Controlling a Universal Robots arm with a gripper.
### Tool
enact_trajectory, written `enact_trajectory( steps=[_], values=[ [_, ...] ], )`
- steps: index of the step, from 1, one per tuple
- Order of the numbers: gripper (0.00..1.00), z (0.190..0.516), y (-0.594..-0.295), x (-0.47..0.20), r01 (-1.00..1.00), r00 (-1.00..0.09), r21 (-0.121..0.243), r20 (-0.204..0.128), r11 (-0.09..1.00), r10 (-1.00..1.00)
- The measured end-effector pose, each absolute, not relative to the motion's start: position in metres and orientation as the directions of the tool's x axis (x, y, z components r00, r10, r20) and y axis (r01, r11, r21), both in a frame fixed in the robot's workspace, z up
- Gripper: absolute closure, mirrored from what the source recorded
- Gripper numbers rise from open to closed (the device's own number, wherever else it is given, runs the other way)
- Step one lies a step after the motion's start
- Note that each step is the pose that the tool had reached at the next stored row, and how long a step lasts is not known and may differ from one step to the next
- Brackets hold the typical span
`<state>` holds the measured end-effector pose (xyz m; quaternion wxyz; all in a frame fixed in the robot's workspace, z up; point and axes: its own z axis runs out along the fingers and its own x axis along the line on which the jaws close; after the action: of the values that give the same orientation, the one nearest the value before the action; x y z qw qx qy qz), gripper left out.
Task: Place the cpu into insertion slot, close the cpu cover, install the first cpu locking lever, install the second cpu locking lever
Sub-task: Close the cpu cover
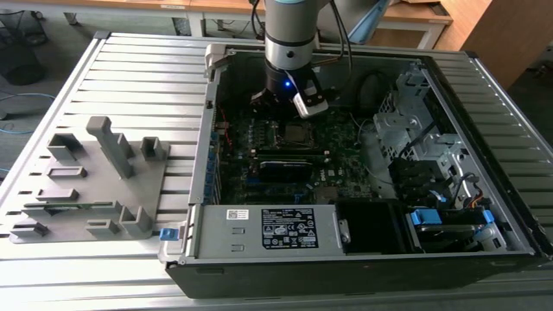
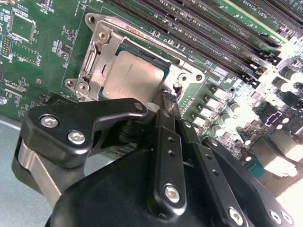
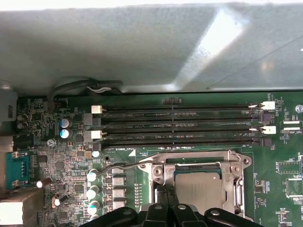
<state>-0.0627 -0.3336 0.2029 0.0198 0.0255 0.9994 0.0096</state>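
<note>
Gripper [image 2: 169, 94], tips pinched shut w/ nothing seen btwn them, sits at 1 edge of insertion slot [image 2: 188, 72]; cpu [image 2: 135, 78] lies flat inside, just ahead, under lowered cpu cover [image 2: 97, 56].

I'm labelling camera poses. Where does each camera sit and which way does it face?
Exterior view: off the arm, high, looking down into the open computer case; arm and tool over the insertion slot.
First wrist view: on the arm, facing over the cpu toward the memory slots; tool in foreground.
Second wrist view: on the arm, looking past the tool at the cpu cover.
Both wrist views share the cpu.
</note>
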Motion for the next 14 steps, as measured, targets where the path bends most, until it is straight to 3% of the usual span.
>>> enact_trajectory(
  steps=[14],
  values=[
    [0.89, 0.1995, -0.3336, -0.0626, 0.051, -0.998, 0.021, -0.039, 0.999, 0.051]
  ],
)
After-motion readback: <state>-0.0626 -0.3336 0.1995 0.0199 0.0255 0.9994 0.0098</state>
